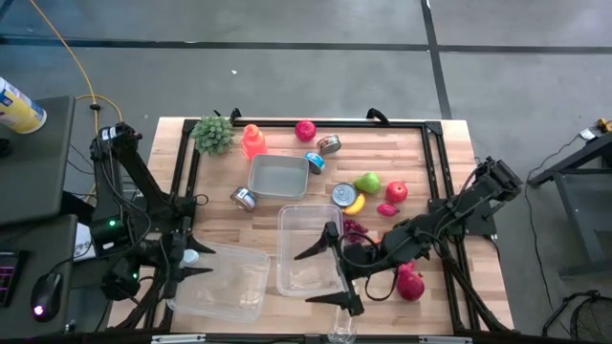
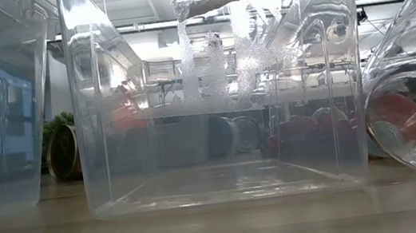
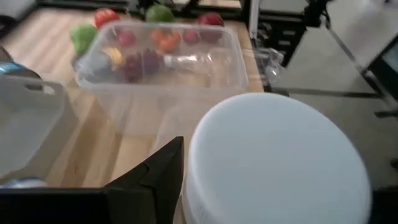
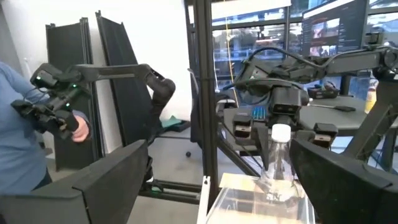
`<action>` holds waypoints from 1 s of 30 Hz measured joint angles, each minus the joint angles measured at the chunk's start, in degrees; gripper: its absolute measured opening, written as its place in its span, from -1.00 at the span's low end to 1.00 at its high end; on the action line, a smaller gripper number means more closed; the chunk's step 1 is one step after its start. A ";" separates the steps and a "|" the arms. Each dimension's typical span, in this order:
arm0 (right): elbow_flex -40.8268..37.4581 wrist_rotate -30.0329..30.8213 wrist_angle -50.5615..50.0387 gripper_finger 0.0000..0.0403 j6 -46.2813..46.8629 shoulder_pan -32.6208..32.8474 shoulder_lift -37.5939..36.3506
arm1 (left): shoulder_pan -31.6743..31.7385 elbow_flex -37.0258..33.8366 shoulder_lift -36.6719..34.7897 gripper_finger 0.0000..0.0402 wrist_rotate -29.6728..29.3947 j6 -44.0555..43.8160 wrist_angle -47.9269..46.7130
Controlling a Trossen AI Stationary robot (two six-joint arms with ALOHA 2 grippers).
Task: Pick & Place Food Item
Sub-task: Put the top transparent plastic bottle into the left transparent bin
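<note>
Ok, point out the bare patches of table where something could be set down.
Bare wood lies along the right edge of the table, right of the red apple, and between the plant and the left clear bin. Around the yellow banana and the cans it is crowded.

Under my right gripper (image 1: 330, 268) sits the bin (image 1: 308, 250), fruit (image 1: 382, 191) behind it, another bin (image 1: 225, 282) left.

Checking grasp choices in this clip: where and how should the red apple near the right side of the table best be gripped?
Grip the red apple across its round middle, coming straight down from above. It sits low on the table with the yellow fruit and a small red item close beside it, so a side approach looks crowded; the top is free.
</note>
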 joint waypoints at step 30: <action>0.00 0.02 -0.17 0.90 0.63 -1.14 -0.02 | -0.05 0.02 2.59 -0.07 1.70 2.15 -0.74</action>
